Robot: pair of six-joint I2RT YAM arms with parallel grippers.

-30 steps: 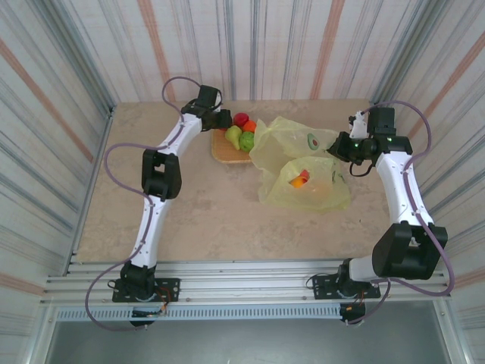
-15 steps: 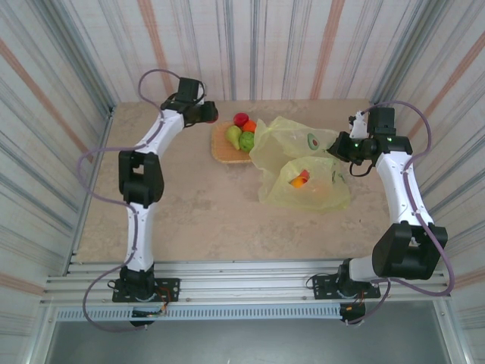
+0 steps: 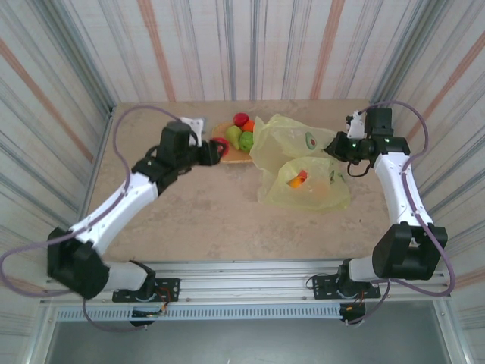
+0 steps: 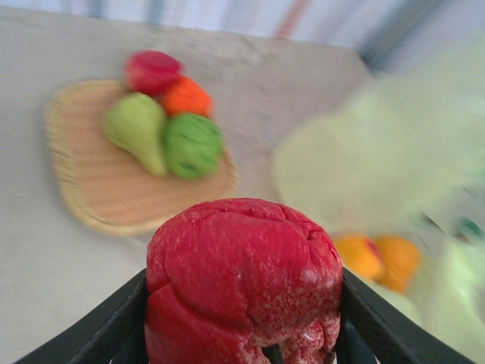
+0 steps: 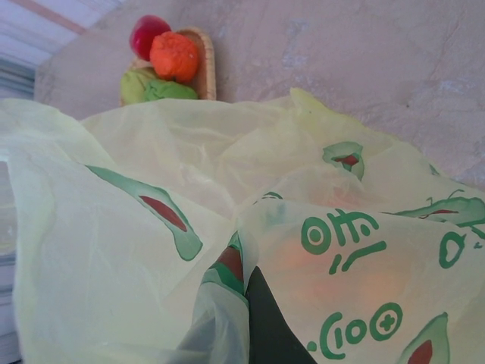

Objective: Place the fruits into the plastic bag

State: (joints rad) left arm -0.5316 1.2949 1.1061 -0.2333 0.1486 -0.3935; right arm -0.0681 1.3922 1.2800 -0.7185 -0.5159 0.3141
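Observation:
My left gripper (image 3: pixel 217 147) is shut on a red bell pepper, held between its dark fingers (image 4: pixel 379 322) just left of the wicker tray. Other fruits lie on the tray: a red one (image 3: pixel 241 119), an orange (image 3: pixel 250 126) and two green ones (image 3: pixel 233 135). The yellow-green plastic bag (image 3: pixel 303 163) with avocado prints lies right of the tray, orange fruit (image 3: pixel 298 180) showing through it. My right gripper (image 3: pixel 335 149) is shut on the bag's far right edge; in the right wrist view the film (image 5: pixel 151 227) drapes over a dark finger (image 5: pixel 269 326).
The shallow wicker tray (image 3: pixel 224 156) sits at the back centre, its rim (image 4: pixel 83 205) close ahead of the held pepper. Striped walls enclose the table on three sides. Bare tabletop (image 3: pixel 197 212) lies in front of the bag and tray.
The left arm swung away from the back of the tray, rose, and now holds a red bell pepper at the tray's left side. The right arm and the bag stayed put.

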